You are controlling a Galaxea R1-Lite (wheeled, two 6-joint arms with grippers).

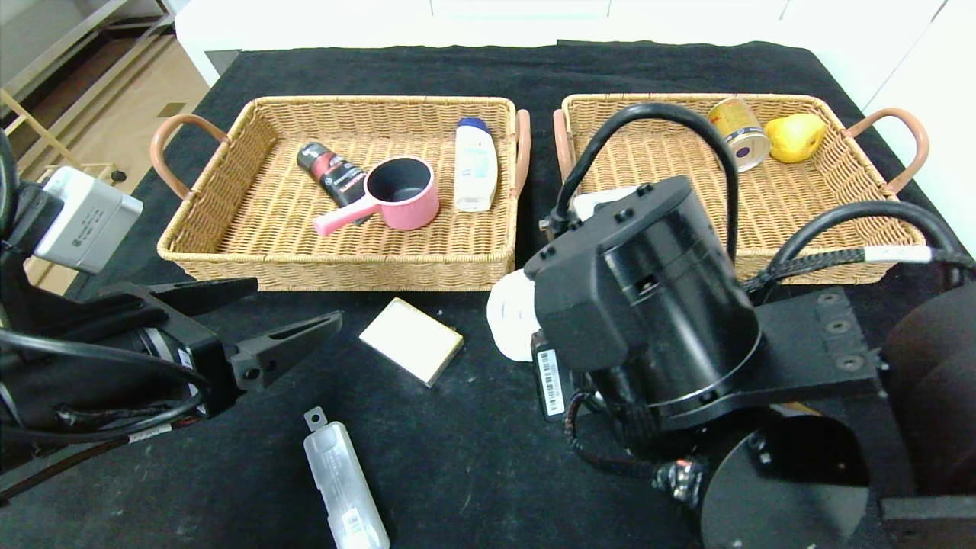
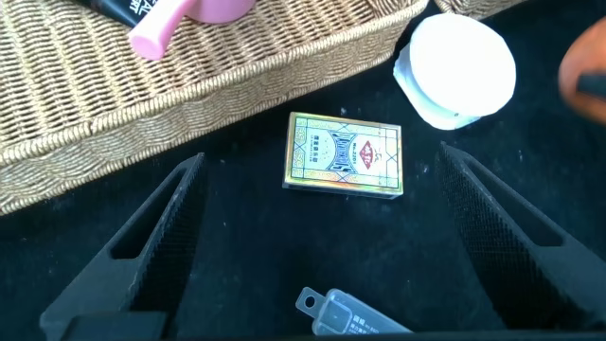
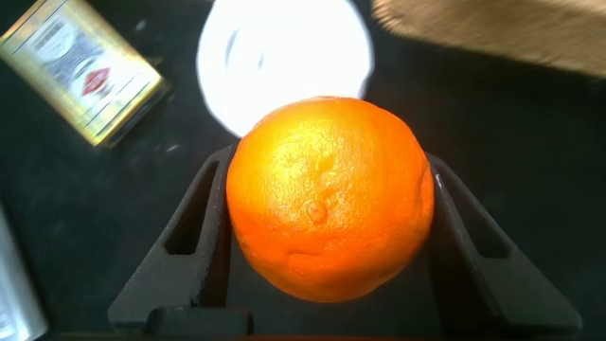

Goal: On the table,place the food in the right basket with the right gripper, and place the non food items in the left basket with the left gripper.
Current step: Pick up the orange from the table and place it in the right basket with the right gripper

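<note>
Orange [image 3: 329, 197] gripped between my right gripper's [image 3: 327, 237] fingers, above the black table [image 1: 473, 457] just in front of the right basket [image 1: 801, 229].
Largest down: both baskets hold items, the left basket [image 1: 229, 252] a pink pot [image 1: 400, 197]; my left gripper [image 2: 322, 237] hangs wide open and empty to the left of the beige box [image 2: 344, 154], beside the white tub [image 2: 457, 68].

Beyond the far edge of the tabletop [image 1: 473, 69] runs a low white cabinet [image 1: 518, 11]. At the far left lies a pale wooden floor [image 1: 130, 91], with a light wooden rack [image 1: 30, 114] standing on it and grey shelving [image 1: 53, 38] behind.
</note>
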